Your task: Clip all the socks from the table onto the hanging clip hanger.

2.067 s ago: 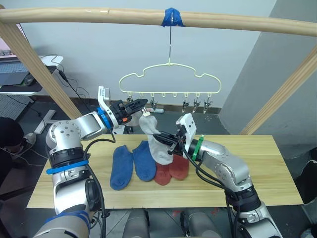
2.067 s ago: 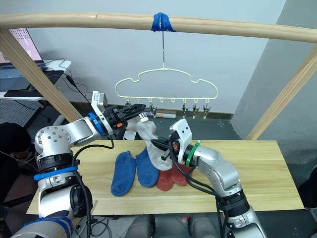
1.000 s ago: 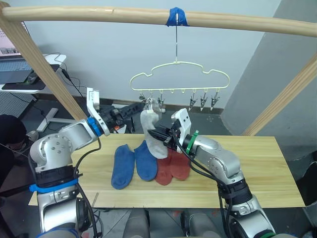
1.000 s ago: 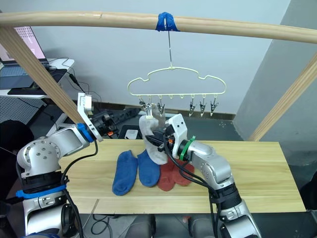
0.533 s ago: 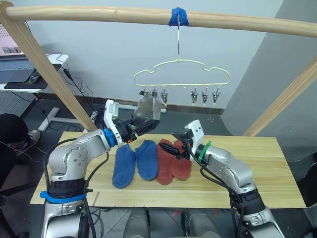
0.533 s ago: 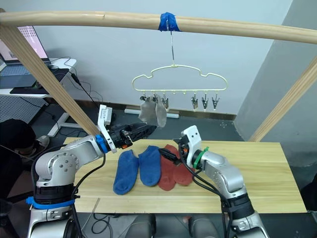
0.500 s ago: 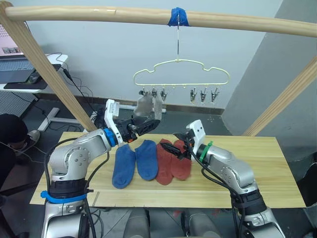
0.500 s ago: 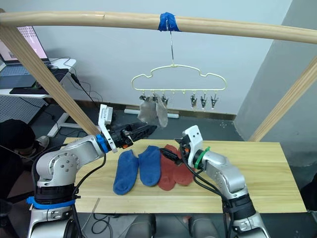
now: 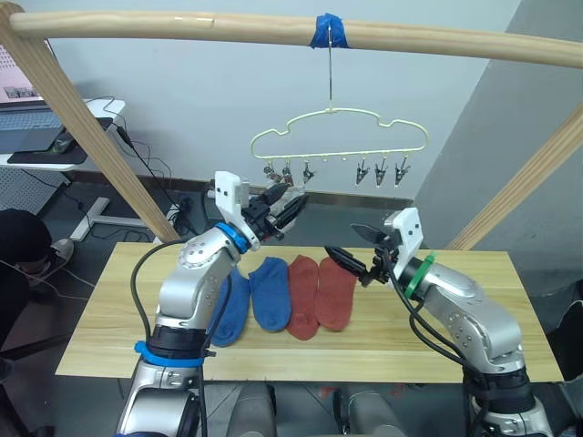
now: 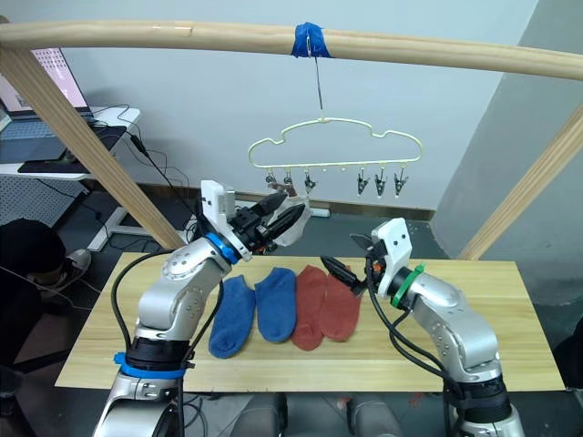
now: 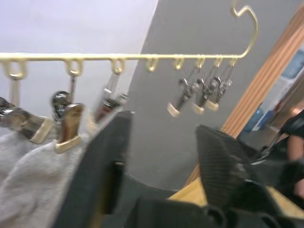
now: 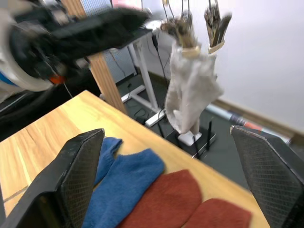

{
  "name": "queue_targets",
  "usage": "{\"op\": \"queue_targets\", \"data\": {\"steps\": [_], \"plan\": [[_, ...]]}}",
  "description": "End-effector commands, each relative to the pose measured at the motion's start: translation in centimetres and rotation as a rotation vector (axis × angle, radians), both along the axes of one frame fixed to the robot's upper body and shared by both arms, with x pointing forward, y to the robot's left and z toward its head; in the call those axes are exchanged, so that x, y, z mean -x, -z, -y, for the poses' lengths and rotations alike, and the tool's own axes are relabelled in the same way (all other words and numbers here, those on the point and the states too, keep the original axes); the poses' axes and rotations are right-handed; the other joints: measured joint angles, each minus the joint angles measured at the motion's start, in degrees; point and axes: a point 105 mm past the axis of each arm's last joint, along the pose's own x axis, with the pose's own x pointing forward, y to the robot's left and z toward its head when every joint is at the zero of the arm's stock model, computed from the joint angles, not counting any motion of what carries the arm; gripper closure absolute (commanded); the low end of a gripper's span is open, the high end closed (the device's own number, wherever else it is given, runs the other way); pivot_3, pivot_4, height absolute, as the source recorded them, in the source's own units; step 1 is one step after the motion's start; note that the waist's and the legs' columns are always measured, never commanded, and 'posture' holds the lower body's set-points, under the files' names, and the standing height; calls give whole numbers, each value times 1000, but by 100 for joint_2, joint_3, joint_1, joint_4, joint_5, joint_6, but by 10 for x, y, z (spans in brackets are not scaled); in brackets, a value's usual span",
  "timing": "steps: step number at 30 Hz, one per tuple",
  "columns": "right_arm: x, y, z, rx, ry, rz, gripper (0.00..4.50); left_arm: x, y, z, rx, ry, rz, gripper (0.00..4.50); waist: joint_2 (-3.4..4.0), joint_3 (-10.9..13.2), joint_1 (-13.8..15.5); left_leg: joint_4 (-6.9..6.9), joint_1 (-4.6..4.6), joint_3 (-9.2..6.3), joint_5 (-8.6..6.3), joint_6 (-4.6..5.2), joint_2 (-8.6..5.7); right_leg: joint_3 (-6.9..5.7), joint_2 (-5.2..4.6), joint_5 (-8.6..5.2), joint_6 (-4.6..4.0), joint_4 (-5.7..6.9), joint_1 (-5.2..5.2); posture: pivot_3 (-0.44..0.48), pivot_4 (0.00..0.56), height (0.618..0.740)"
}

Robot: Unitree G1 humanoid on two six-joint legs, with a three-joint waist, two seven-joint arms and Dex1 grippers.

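Both end effectors are empty, with their fingers apart. Left end effector is raised just below the clip hanger, near the clips at the hanger's left end, and it holds nothing. Right end effector hangs lower, below the hanger's middle and well above the tabletop, also with nothing between the fingers.

Two light grey socks hang already from the clips at the left end of the hanger; the right wrist view shows them bunched together under the clips. Further along the hanger toward its right end, the remaining clips hang free.

Below the hanger, four socks lie flat on the tabletop in one row: two blue socks on the left side and two red socks just beside them, touching each other. The right end effector is closest to the red pair.

My judgement is that the grey pair is finished and the work stands between two steps, so about one third is done. The next move probably calls for lowering one end effector to a sock on the tabletop, pinching it near the cuff, and lifting it to a free clip while the other end effector opens that clip. The hanger hangs from one hook and may swing when pushed.
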Motion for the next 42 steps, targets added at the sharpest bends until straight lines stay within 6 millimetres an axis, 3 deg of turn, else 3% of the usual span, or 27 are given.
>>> {"op": "queue_targets", "data": {"steps": [1, 5, 10, 32, 42], "plan": [[9, -34, 2, -54, -37, 131, 0, -6, -9, 2, -6, -36, 78, 2378, 0, 0, -23, 1, 0, 1, 0, 0, 0, 2, 0, 0, 0, 0, 0, 6, 169, 740], [14, -52, -2, -70, -87, 211, 0, -19, -7, 6, -4, -80, 101, 2378, -1, 0, -23, 6, 0, 0, 0, 1, -2, 1, 1, 0, 0, 3, 1, -8, 168, 740], [9, -59, -4, -75, -79, 242, 0, -34, -3, 8, -7, -115, 108, 2378, -1, 0, -25, 11, 0, 1, 0, 1, -4, 3, 1, 1, 2, 2, 4, -25, 164, 740], [6, -66, -6, -73, -68, 266, 0, -57, -3, 9, 33, -176, 126, 2378, -1, 1, -42, 9, -1, 0, 0, 1, -4, 1, 1, 1, 3, 2, 4, -52, 167, 740], [6, -67, -6, -69, -60, 271, 0, -60, -8, 21, 61, -152, 136, 2378, -1, 1, -55, 9, 0, 0, 0, 1, -4, 1, 1, 1, 3, 2, 4, -62, 165, 740]]}}
